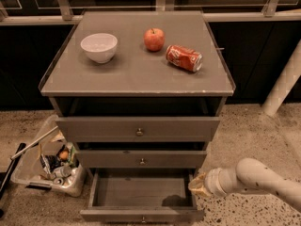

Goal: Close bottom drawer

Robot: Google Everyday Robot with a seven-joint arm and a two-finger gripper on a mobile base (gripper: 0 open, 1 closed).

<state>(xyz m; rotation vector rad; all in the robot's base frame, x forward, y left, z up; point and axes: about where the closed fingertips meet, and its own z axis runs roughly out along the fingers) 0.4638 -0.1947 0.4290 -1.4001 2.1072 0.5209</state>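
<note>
Bottom drawer (136,192) stands pulled out at lower centre. The gripper (197,185), shut, hovers by its right side. Closing not yet begun.

No legible txt, incl. red can (184,58); hand (197,186) beside bottom drawer (117,215)

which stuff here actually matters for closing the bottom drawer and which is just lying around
For the job: bottom drawer, pulled out; its knob; gripper, beside the drawer's right side.

Just lying about: white bowl, apple, red can on its side, all on the cabinet top; bin of litter at lower left.
</note>
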